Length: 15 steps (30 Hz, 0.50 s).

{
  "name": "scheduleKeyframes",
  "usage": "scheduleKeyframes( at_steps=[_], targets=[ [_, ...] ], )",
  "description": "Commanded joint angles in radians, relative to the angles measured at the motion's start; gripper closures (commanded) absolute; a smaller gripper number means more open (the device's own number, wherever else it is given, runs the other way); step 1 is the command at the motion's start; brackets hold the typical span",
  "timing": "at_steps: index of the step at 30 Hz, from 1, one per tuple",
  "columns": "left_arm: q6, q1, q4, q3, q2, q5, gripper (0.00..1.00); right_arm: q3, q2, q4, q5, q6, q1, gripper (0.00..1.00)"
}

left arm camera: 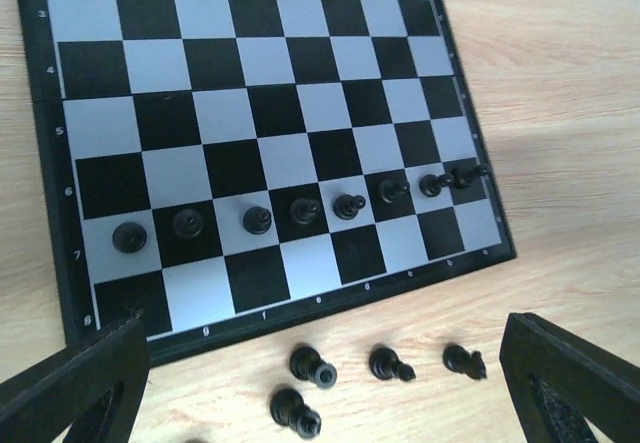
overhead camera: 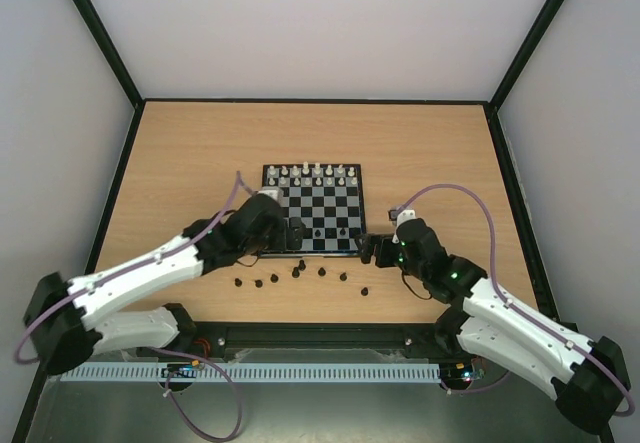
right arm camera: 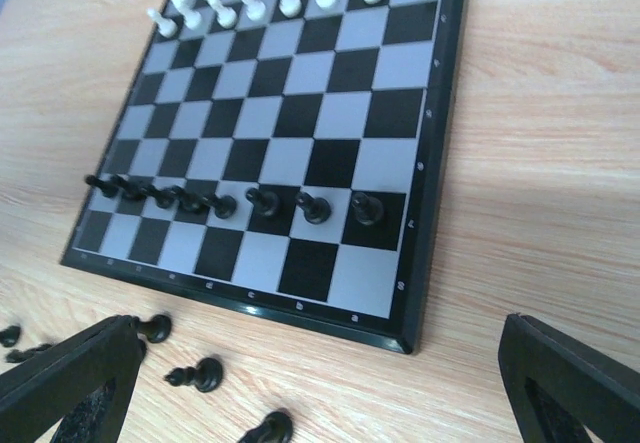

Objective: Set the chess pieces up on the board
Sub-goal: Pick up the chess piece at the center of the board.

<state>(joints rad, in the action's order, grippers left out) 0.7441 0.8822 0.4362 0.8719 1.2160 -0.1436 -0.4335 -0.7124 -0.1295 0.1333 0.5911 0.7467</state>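
**Black back rank waiting off the board**

Black pawns (left arm camera: 257, 220) are standing in a full row on the second rank from the near edge of the board (overhead camera: 315, 206). The board is lying square to the table (overhead camera: 180, 163) near its middle, with white pieces (overhead camera: 310, 172) lining the far side. The nearest rank is sitting bare, and the loose black pieces (overhead camera: 298, 274) are standing scattered on the wood just in front of that edge. Both pincers are hanging with jaws wide apart and gripping nothing. The left gripper (left arm camera: 322, 323) is hovering at the near-left corner and the right gripper (right arm camera: 318, 323) off the near-right corner.

The step in hand is looking like fetching a loose piece. From the right wrist, several seem to be standing upright on their bases. The jaws should therefore be closing across the narrow body, not along it. The piece then needs holding upright while going down, keeping clear of the pawn row so nothing is getting knocked.
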Motion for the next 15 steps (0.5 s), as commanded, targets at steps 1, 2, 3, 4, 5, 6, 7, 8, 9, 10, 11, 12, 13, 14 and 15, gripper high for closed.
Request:
scheduleKeyframes(
  at_steps=[1, 2, 3, 4, 5, 6, 7, 8, 9, 10, 11, 12, 13, 14, 15],
  targets=[
    [0.065, 0.013, -0.103, -0.109, -0.172, -0.072, 0.01, -0.008, -0.067, 0.017, 0.028, -0.008, 0.005, 0.01],
    [0.068, 0.014, -0.108, -0.127, -0.204, -0.080, 0.01, -0.010, -0.082, 0.020, 0.030, -0.008, 0.006, 0.02],
    [0.071, 0.016, -0.113, -0.143, -0.233, -0.088, 0.01, -0.013, -0.095, 0.020, 0.032, -0.010, 0.005, 0.02],
    [0.074, 0.016, -0.112, -0.158, -0.259, -0.100, 0.01, -0.016, -0.110, 0.020, 0.033, -0.011, 0.005, 0.01],
    [0.075, 0.016, -0.110, -0.171, -0.282, -0.111, 0.01, -0.021, -0.125, 0.018, 0.035, -0.012, 0.006, 0.02],
    [0.075, 0.015, -0.106, -0.184, -0.304, -0.119, 0.01, -0.024, -0.138, 0.018, 0.036, -0.013, 0.006, 0.01],
    [0.076, 0.016, -0.098, -0.197, -0.325, -0.128, 0.01, -0.027, -0.151, 0.016, 0.038, -0.014, 0.005, 0.01],
    [0.080, 0.016, -0.095, -0.212, -0.345, -0.136, 0.01, -0.031, -0.167, 0.016, 0.039, -0.014, 0.006, 0.01],
    [0.082, 0.016, -0.095, -0.228, -0.365, -0.138, 0.01, -0.035, -0.180, 0.014, 0.039, -0.015, 0.005, 0.01],
    [0.084, 0.016, -0.096, -0.244, -0.384, -0.138, 0.01, -0.041, -0.197, 0.010, 0.042, -0.016, 0.006, 0.01],
    [0.085, 0.016, -0.098, -0.256, -0.402, -0.134, 0.01, -0.049, -0.211, 0.004, 0.048, -0.015, 0.006, 0.01],
    [0.084, 0.017, -0.098, -0.266, -0.416, -0.129, 0.01, -0.058, -0.224, -0.003, 0.050, -0.015, 0.005, 0.01],
    [0.084, 0.016, -0.102, -0.277, -0.429, -0.125, 0.01, -0.068, -0.234, -0.012, 0.053, -0.014, 0.005, 0.01],
    [0.082, 0.016, -0.107, -0.288, -0.443, -0.120, 0.01, -0.075, -0.238, -0.022, 0.059, -0.013, 0.004, 0.01],
    [0.081, 0.015, -0.111, -0.299, -0.453, -0.117, 0.01, -0.082, -0.237, -0.034, 0.068, -0.010, 0.005, 0.01]
  ],
)
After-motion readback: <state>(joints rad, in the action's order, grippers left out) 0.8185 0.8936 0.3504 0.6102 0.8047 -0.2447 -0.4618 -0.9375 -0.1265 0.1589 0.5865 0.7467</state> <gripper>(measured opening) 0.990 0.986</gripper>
